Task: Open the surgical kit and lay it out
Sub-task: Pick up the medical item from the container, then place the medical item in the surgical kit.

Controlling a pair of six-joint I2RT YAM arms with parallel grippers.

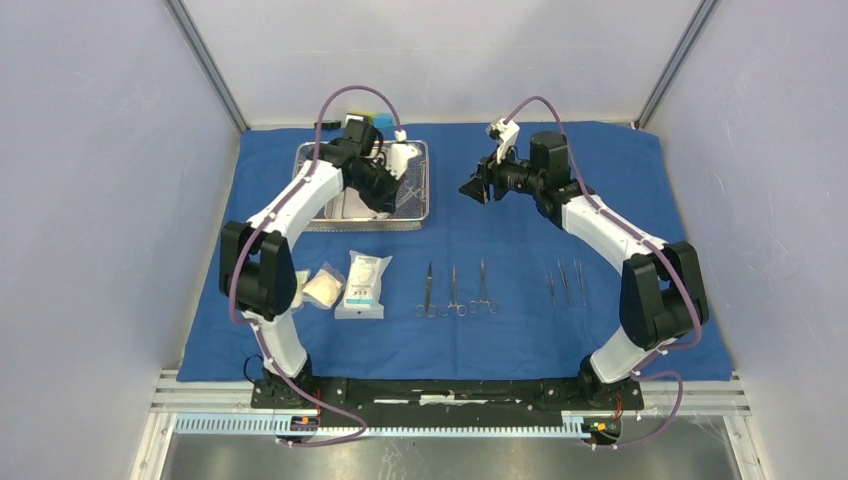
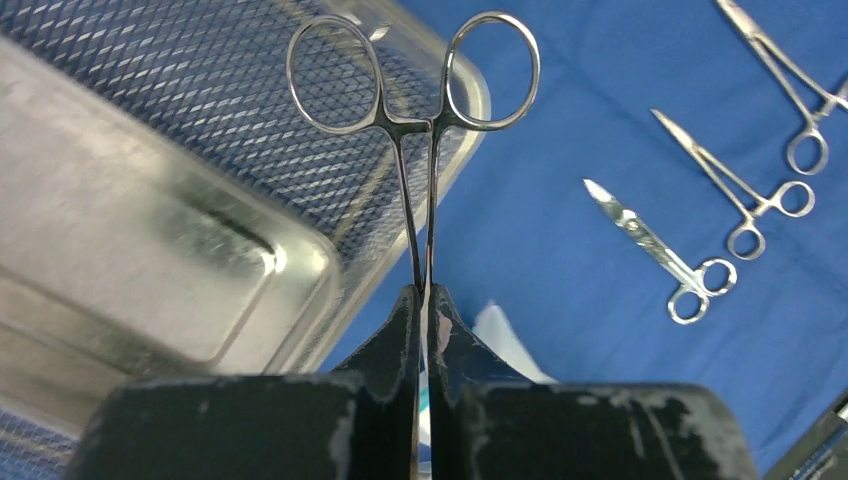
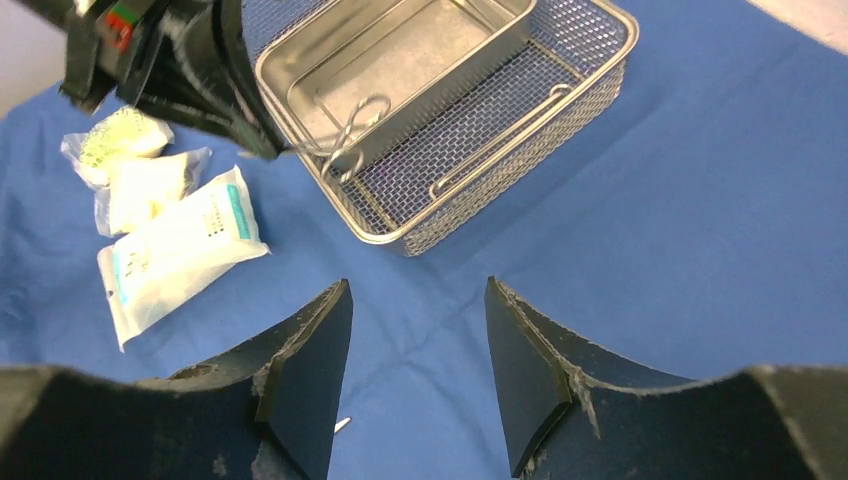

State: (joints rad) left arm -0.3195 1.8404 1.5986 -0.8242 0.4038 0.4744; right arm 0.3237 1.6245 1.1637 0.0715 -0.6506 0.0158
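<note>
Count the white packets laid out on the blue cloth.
3, side by side on the blue cloth in front of the basket: the large packet nearest the instruments, the middle packet, and the far-left packet, partly behind the left arm from above. None seems fully hidden.

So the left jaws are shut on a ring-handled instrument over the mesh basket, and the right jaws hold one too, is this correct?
Not quite. The right jaws hold nothing: the right wrist view shows them open, with only blue cloth between. The left jaws are indeed shut on a ring-handled instrument over the mesh basket.
</note>
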